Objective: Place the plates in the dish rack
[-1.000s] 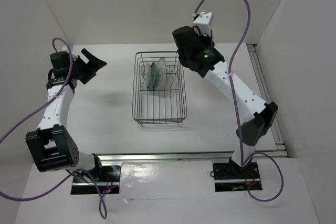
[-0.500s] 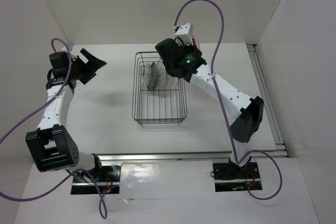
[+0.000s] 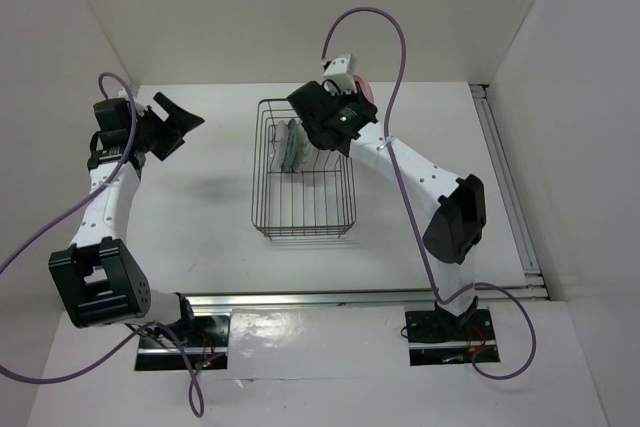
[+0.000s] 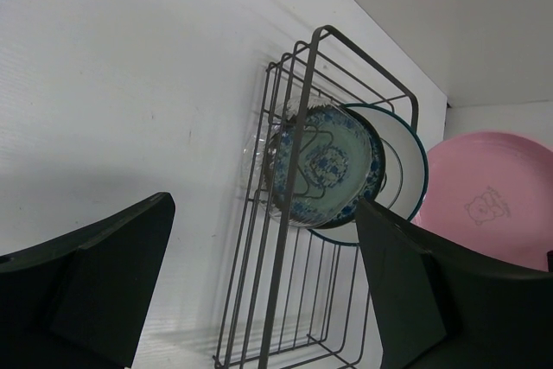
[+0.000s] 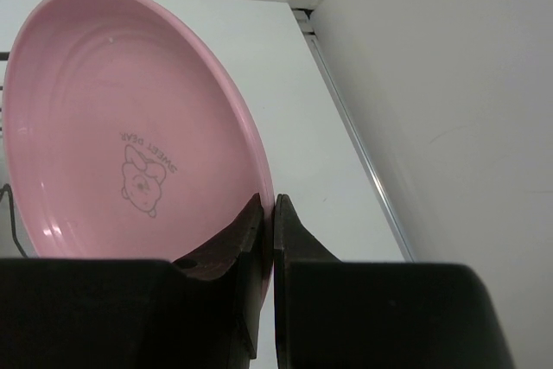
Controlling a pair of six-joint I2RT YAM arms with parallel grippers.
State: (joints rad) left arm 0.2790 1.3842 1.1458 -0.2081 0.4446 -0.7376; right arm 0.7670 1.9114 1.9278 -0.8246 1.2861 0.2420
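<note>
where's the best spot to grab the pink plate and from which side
By the rim, coming in edge-on so one finger lands on each face. The pink plate is thin and shallow; the right gripper pinches its rim that way now, with the plate held roughly on edge.

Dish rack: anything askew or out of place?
Nothing stands out. The patterned plate and ringed glass plate stand on edge in the dish rack. The right gripper pinches the pink plate by its rim nearby. Nothing looks spilled or broken.
</note>
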